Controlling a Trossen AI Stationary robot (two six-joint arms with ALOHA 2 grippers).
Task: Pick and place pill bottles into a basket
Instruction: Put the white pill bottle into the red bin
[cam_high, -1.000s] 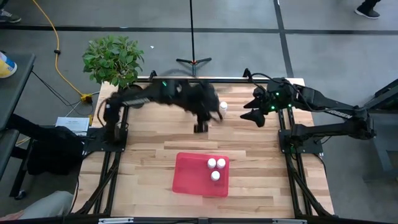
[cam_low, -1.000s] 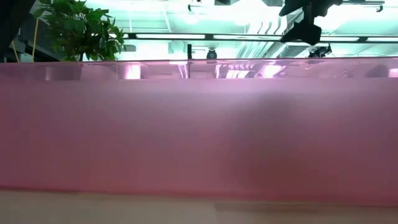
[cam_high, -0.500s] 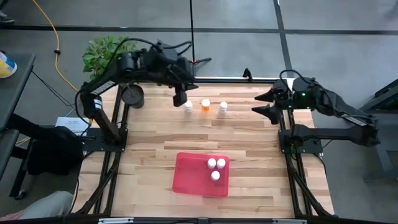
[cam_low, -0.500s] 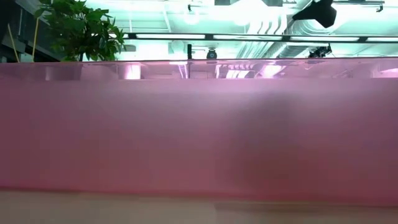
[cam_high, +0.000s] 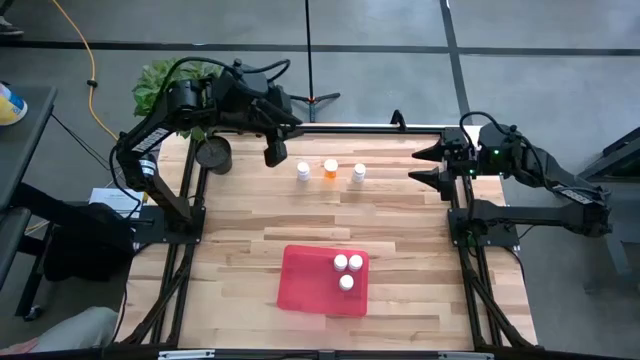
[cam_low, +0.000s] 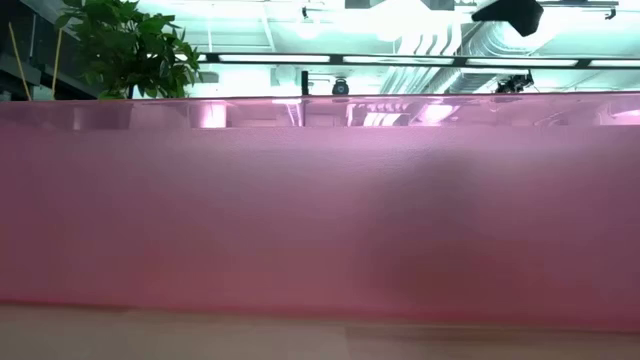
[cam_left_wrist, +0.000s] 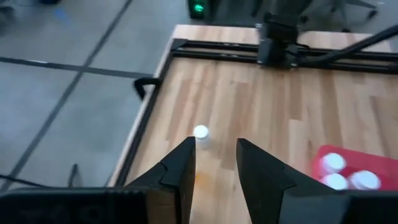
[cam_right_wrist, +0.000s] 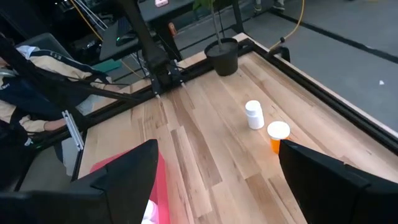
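left hand (cam_high: 277, 153) raised with fingers together; right hand (cam_high: 432, 167) spread wide, empty.

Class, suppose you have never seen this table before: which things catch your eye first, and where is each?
The flat red-pink plastic basket near the table's front edge stands out, with three white-capped pill bottles inside. At the far side, two white bottles flank a small orange bottle on the wooden table. The left gripper hovers nearby.

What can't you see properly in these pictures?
- Low view: the basket wall fills the picture, hiding the table and every bottle.
- Right wrist view: the third loose bottle is hidden behind the right claw.
- Left wrist view: the orange bottle is almost all hidden behind the left claw.
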